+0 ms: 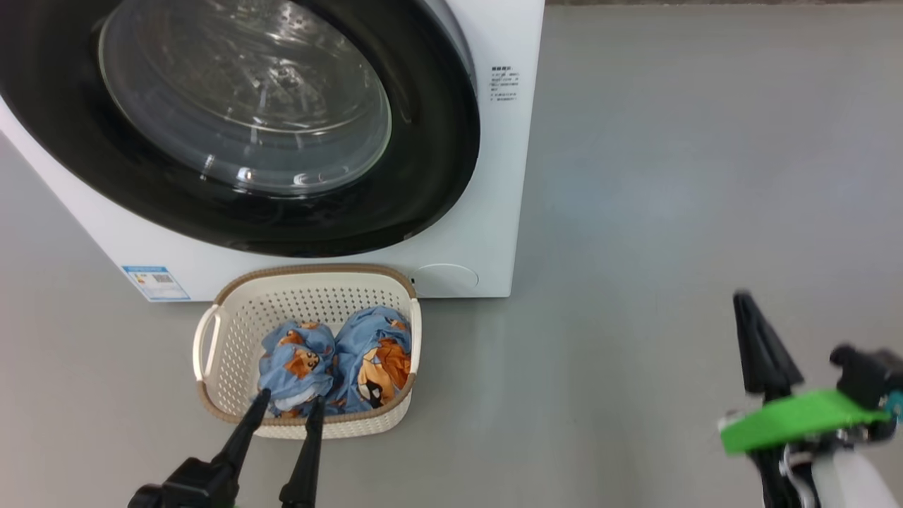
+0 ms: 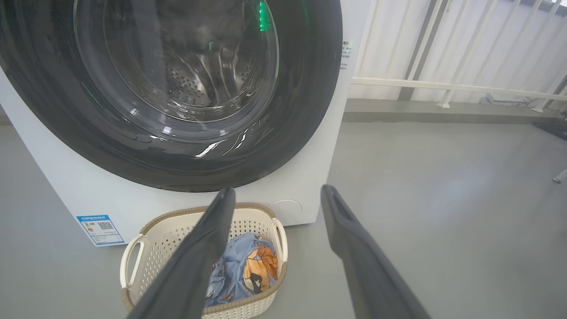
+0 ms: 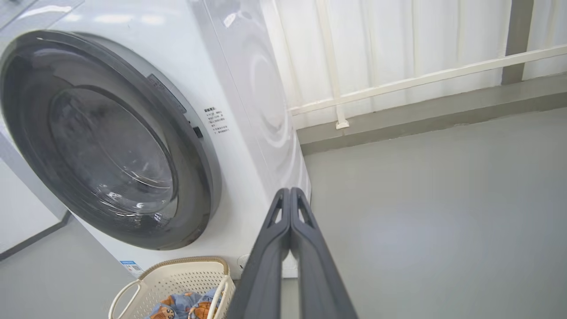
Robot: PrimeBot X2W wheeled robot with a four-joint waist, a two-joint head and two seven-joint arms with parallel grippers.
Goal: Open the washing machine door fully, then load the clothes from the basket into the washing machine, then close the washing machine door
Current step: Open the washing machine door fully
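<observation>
The door (image 1: 437, 141) is closed; 2 clothes (image 1: 338, 360) bundles lie in the basket (image 1: 233, 331). Left gripper (image 1: 289, 400) gapes empty; right gripper (image 3: 290, 191) is pinched together, empty.

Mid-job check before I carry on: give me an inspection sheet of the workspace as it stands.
Surface: bare grey floor.
Job's things: washing machine upright; washing machine door looks shut, flush with the front. Basket on the floor just in front of the machine, two bundles of clothes inside.
Clutter: nothing seen.
Grippers: left gripper open, holding nothing, fingertips at the basket's near rim. Right gripper shut on nothing, off to the right above the floor.
Cables: nothing seen on the floor.
Surroundings: white railing behind the machine; blue label sticker low on its front.
</observation>
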